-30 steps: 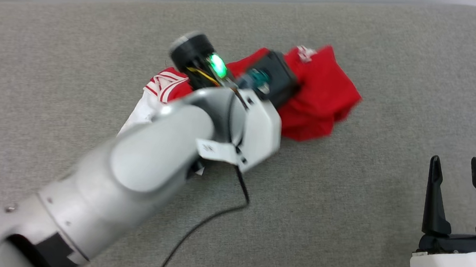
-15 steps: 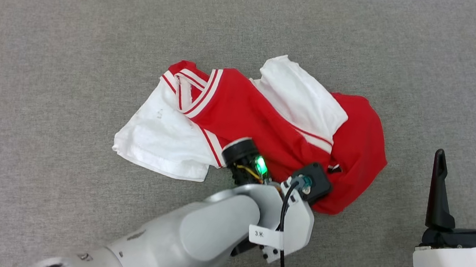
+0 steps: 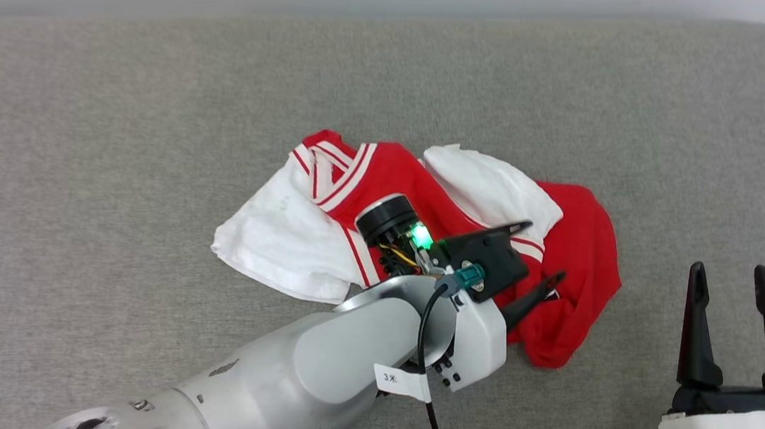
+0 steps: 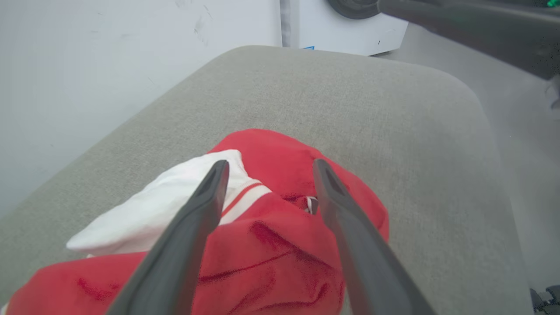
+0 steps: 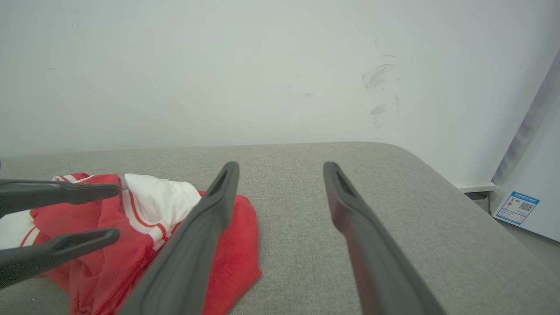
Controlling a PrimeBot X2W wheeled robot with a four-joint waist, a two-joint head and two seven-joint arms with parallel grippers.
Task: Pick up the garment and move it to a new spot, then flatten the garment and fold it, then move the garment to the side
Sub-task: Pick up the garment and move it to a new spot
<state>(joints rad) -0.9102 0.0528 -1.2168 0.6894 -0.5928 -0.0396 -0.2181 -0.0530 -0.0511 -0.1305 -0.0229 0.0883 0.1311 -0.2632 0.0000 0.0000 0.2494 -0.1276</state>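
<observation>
A red and white garment lies crumpled near the middle of a grey fabric-covered counter. From the head view, its striped collar sits at the upper left of the heap. One white sleeve spreads left and another is folded over the red body.

The pale left arm reaches in from the lower left. The left gripper is over the red part, jaws open and gripping nothing. The right gripper rests at the lower right, well apart from the garment, jaws open and empty.

The left wrist view looks down between that gripper's two fingers at bunched red cloth. The tips seem just above the cloth, though contact is hard to judge. It also takes in the counter's rounded corner and a white appliance beyond.

The right wrist view sees the garment low and side-on at left, with the left gripper spread over it. Behind it stands a pale wall with faint scuffs.
</observation>
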